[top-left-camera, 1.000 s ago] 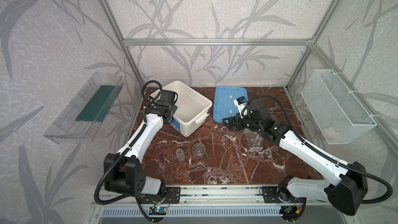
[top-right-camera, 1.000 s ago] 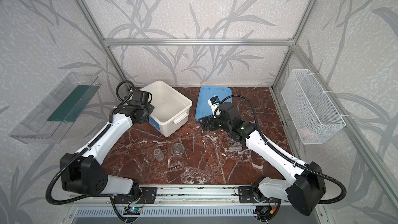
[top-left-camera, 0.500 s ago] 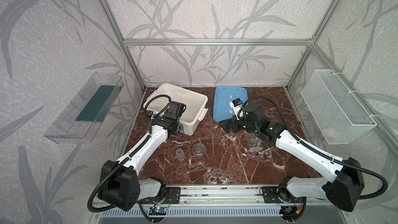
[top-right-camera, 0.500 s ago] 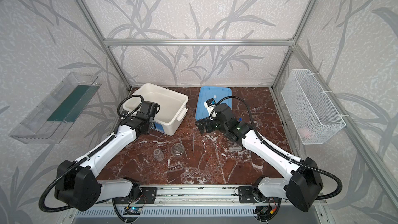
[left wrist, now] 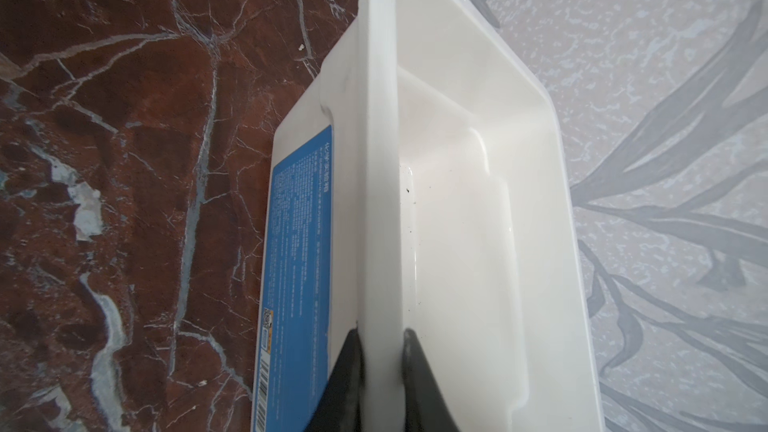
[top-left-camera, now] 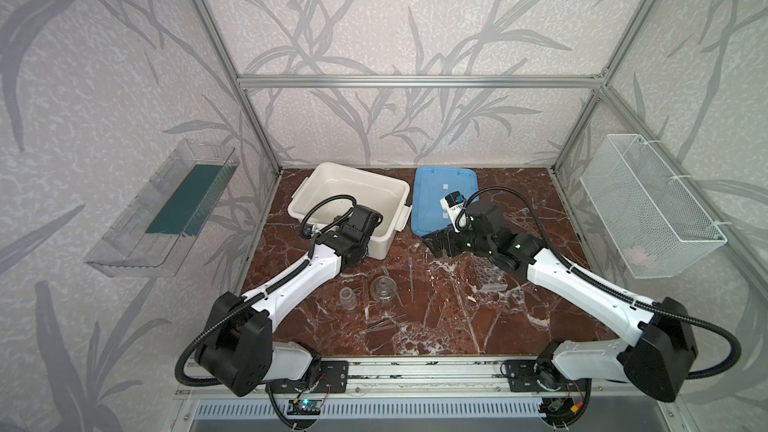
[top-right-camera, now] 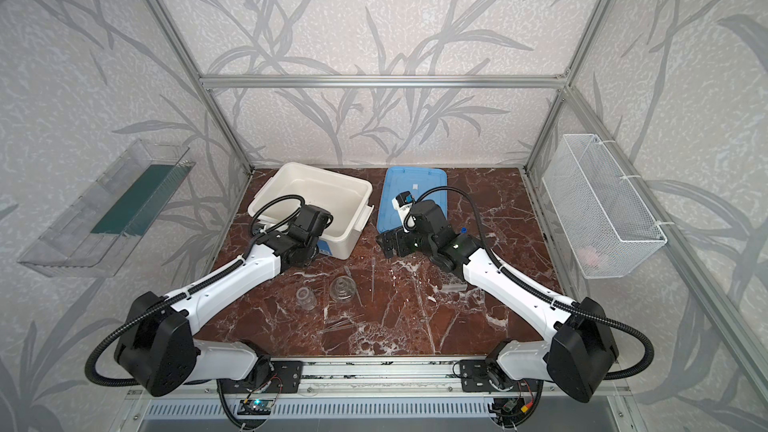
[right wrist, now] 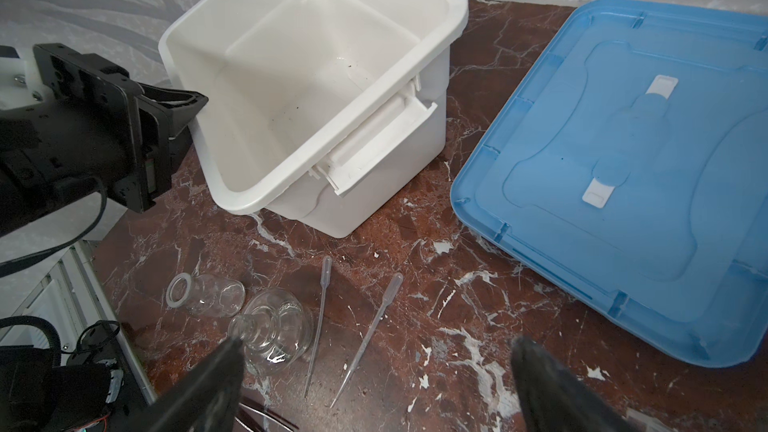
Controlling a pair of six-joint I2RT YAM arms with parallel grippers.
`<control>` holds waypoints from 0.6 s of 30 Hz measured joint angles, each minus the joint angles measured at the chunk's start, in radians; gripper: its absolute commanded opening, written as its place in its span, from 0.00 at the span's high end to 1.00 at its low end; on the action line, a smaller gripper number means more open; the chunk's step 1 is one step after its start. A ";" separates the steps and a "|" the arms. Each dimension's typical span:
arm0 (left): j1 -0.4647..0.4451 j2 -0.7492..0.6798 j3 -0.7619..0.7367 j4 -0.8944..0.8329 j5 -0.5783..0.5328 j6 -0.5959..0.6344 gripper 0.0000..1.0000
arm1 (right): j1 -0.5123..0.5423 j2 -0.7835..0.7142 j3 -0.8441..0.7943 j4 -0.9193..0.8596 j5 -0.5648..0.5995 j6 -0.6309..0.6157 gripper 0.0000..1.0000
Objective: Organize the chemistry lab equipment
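**Operator:** What was the state of the left gripper [left wrist: 380, 336]?

**Technician:** Its jaws stood nearly closed on the rim of the white plastic tub [left wrist: 384, 160]. One finger [left wrist: 347, 380] lay against the outer face of the rim and the second against the inner face. The tub's blue label [left wrist: 299, 263] was on the outer-finger side.

**Operator:** And the right gripper [right wrist: 376, 344]?

**Technician:** Its jaws were spread wide and held nothing. Two plastic transfer pipettes [right wrist: 365, 338] lay on the marble table [right wrist: 457, 284], ahead of the gap between the jaws. They lay side by side, not touching. A small glass conical flask [right wrist: 276, 336] stood just beside one fingertip. A small glass bottle [right wrist: 205, 295] sat near the flask, on the side away from the gap. The blue lid [right wrist: 623, 180] lay flat ahead of the opposite finger. The tub stood farther ahead of the gap, beyond the pipettes.

**Operator:** Where was the remaining equipment?

**Technician:** In a top view, the clear tube rack [top-left-camera: 490, 276] stood behind the right jaws, partly beneath that arm. The thin clear rods [top-left-camera: 384, 323] lay on the table, well apart from both sets of jaws.
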 measured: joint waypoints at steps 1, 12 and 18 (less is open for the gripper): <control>-0.010 -0.001 -0.007 0.014 -0.005 0.001 0.55 | 0.000 0.001 0.000 0.000 0.000 0.000 0.02; -0.106 -0.118 -0.101 0.169 -0.004 0.214 0.12 | 0.000 0.002 0.000 0.000 0.000 0.000 0.02; -0.103 -0.184 -0.144 0.311 0.153 0.487 0.01 | 0.000 0.001 0.000 -0.001 0.001 -0.002 0.02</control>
